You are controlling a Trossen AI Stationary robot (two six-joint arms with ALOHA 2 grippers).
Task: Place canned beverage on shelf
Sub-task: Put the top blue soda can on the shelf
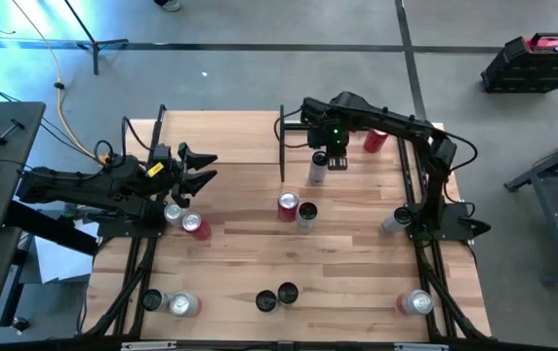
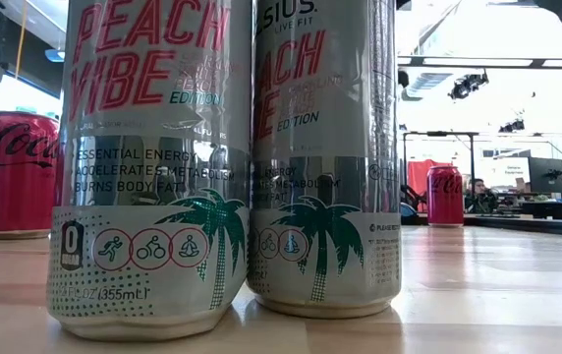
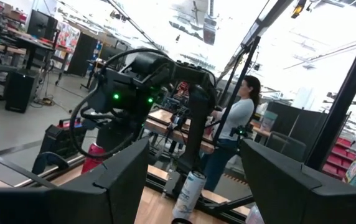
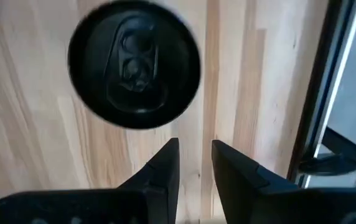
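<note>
Hovering over the far part of the table, the right gripper [image 4: 195, 163] looks straight down at a can [image 4: 134, 64] standing upright on the tabletop beside a thin black post [image 1: 282, 146]. In the right wrist view the can's dark lid sits just ahead of the fingertips [image 4: 168, 152] and a little off to one side, with a bare strip of plank between them, so nothing is pinched. Those fingers are nearly pressed together, only a narrow slot showing. From above the same can [image 1: 318, 168] shows as a white cylinder with its long axis vertical, right under the right arm's wrist; this arm is clearly the nearer one. It reaches inward from its base at the right edge, forearm roughly level, wrist bent down. The left gripper [image 1: 199, 166] waits well apart at the left side, its fingers spread and empty, pointing across the table. Other cans stand around the tabletop [image 1: 240, 263], including a red one [image 1: 287, 206] near the middle. My read: this can stands on the tabletop, not gripped.
</note>
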